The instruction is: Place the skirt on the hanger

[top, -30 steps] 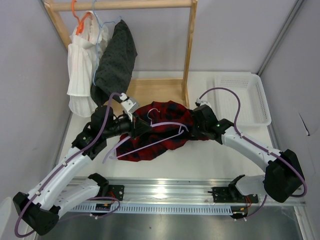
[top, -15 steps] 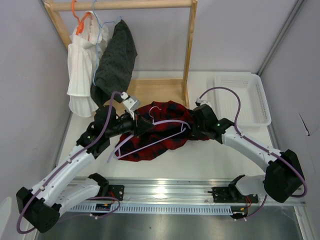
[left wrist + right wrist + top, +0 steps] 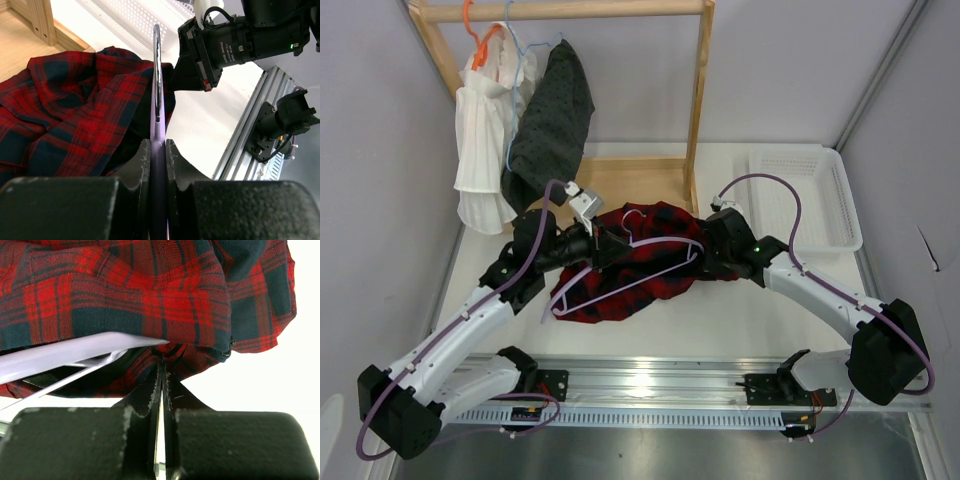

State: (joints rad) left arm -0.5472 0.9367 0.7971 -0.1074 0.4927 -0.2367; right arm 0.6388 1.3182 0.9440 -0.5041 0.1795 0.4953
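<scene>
The red-and-black checked skirt (image 3: 650, 262) lies bunched on the white table between the two arms. The lilac hanger (image 3: 620, 278) lies slanted across it, hook (image 3: 631, 222) towards the rack. My left gripper (image 3: 604, 248) is shut on the hanger's frame near the hook; in the left wrist view the hanger (image 3: 156, 75) runs edge-on out of my shut left gripper (image 3: 157, 150) over the skirt (image 3: 75, 110). My right gripper (image 3: 704, 262) is shut on the skirt's right edge. In the right wrist view the right gripper (image 3: 162, 369) pinches a cloth fold of the skirt (image 3: 150, 295) beside the hanger's end (image 3: 75, 357).
A wooden rack (image 3: 698, 90) stands at the back. On it hang a white pleated garment (image 3: 485, 130) on an orange hanger (image 3: 472, 30) and a dark dotted garment (image 3: 552, 120) on a pale blue hanger. A white basket (image 3: 810, 195) sits at the back right.
My left gripper has carried the hanger a little to the right and towards the rack, over the skirt. The right gripper has stayed put on the skirt's edge.
</scene>
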